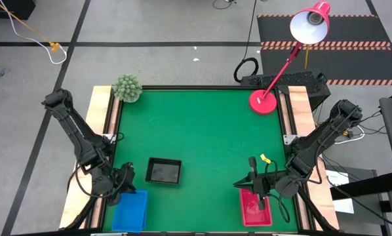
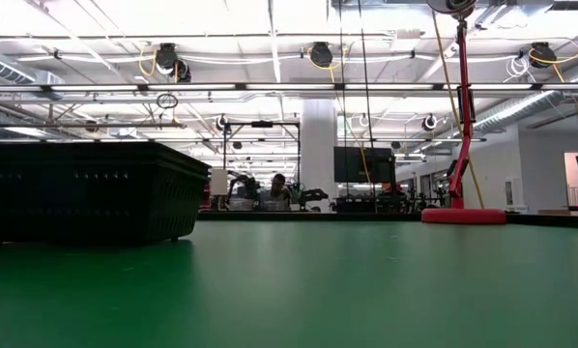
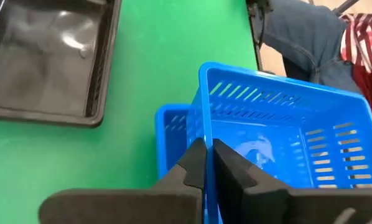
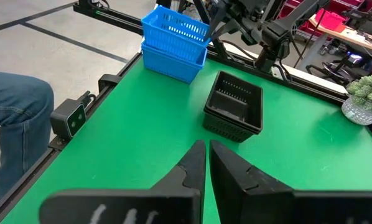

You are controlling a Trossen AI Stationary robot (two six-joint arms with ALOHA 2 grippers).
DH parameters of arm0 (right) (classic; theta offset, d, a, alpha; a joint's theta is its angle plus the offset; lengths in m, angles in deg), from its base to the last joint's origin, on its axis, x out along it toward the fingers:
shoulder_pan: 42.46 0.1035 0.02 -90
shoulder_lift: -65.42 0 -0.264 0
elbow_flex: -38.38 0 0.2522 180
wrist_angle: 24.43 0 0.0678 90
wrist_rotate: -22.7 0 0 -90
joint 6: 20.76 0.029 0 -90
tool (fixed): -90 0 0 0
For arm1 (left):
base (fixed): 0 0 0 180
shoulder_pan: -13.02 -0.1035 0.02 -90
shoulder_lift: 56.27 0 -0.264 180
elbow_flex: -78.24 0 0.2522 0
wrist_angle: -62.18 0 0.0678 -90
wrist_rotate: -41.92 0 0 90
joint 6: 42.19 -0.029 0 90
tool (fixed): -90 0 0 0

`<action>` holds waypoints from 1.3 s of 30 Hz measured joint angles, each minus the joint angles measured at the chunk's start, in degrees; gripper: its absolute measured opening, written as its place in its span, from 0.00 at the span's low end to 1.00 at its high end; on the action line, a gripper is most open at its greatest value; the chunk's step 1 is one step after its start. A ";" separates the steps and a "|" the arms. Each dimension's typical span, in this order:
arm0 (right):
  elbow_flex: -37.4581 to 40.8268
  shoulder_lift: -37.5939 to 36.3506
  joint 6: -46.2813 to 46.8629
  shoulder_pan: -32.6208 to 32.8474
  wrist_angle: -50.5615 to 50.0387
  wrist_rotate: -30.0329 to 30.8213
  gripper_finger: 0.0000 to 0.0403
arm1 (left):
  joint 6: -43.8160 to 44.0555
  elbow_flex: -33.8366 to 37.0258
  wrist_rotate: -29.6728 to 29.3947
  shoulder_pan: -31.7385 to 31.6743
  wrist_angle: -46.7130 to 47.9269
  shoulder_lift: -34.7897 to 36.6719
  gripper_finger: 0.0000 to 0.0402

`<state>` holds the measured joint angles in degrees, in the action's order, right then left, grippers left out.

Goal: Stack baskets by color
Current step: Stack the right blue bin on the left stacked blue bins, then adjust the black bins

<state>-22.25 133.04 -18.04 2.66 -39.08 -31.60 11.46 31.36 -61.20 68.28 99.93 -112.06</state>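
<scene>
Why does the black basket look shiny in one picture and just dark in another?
In the left wrist view the black basket shows pale ceiling glare on its glossy floor; in the low view the same basket is backlit by bright ceiling lights, so its side reads as a dark mass. The high view is evenly lit, with the lamp head unlit.

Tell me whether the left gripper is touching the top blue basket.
Touching. In the left wrist view, the left gripper is shut on the near wall of the top blue basket, which sits tilted above another blue basket.
</scene>
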 joint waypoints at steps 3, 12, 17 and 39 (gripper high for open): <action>0.00 0.00 0.00 0.00 0.00 0.00 0.03 | 0.95 1.03 0.02 0.03 0.15 -0.02 0.05; 0.00 0.00 0.00 0.00 0.00 0.00 0.03 | 4.04 2.06 -0.41 0.01 0.24 -0.04 0.06; 0.00 0.00 0.02 0.00 0.00 0.00 0.03 | 5.69 2.06 -0.44 0.01 0.05 -0.07 0.11; 0.17 0.00 1.09 -0.04 0.34 0.07 0.03 | 6.03 -3.45 -1.46 -1.09 1.75 0.46 0.25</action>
<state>-22.08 133.04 -16.95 2.62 -38.74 -31.53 17.49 27.91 -62.67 67.18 101.68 -111.60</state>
